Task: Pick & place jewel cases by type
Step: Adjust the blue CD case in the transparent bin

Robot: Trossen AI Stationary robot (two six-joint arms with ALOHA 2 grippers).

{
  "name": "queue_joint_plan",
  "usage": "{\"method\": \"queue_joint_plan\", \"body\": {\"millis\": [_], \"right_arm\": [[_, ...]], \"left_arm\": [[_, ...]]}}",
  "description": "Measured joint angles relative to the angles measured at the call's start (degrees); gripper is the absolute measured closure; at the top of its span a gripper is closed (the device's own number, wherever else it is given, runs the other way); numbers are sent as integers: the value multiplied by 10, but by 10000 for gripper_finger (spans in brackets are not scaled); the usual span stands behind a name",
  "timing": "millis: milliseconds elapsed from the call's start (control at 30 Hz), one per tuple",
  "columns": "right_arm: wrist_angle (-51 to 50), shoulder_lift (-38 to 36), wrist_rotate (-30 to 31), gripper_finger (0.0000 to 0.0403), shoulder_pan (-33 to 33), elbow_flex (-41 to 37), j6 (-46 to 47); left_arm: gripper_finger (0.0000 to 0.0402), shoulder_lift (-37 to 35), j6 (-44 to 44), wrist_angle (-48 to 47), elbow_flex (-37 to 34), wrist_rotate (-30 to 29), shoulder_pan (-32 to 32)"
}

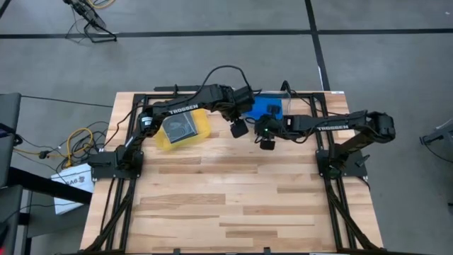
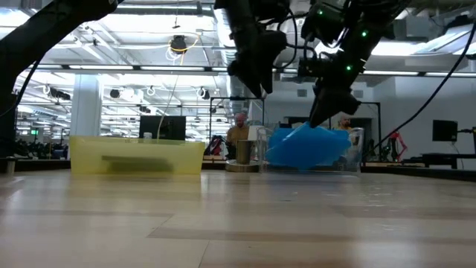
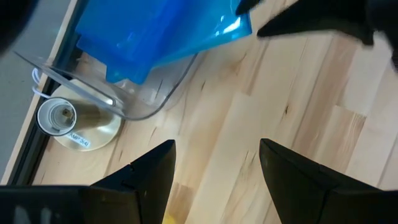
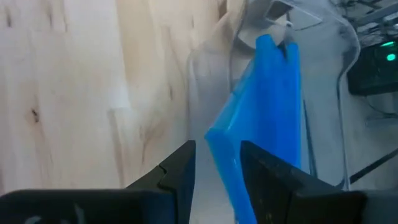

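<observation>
A translucent blue jewel case (image 2: 309,147) tilts over the clear plastic tub (image 3: 155,102) at the table's far edge. It also shows in the high view (image 1: 266,108) and in the left wrist view (image 3: 161,31). My right gripper (image 4: 217,149) is part open around its edge. My left gripper (image 3: 214,146) is open. It hangs above bare wood just left of the tub (image 1: 238,128) and touches nothing. A clear-grey case (image 1: 180,126) lies flat in the yellow tray (image 1: 204,129). My right gripper holds its two fingers apart at the blue jewel case's raised edge (image 4: 225,142). It comes from above, slanting toward the far edge. The case tilts away below the fingers, and its far end (image 4: 277,46) reaches down into the tub. Whether that end rests there cannot be told.
The yellow tray (image 2: 134,156) stands left of the tub, near the far edge. A small round fixture (image 3: 65,118) sits beside the tub at the table's rim. The two grippers are close together (image 2: 256,74). Bare wood fills the table's near half (image 1: 233,205).
</observation>
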Motion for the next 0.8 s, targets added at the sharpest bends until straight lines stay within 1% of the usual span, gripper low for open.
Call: {"method": "queue_joint_plan", "body": {"millis": [200,433,533,700,800], "right_arm": [[0,20,-3,282,-21,-1,0],[17,38,1,286,-39,0,0],[25,33,14,311,-35,0,0],[23,20,22,382,-28,0,-3],[19,14,23,382,-19,0,-2]], "left_arm": [[175,0,15,-27,0,0,0],[175,0,15,-34,0,0,0],[175,0,15,-39,0,-1,0],[175,0,15,-41,0,-1,0],[175,0,16,-42,0,-1,0]]}}
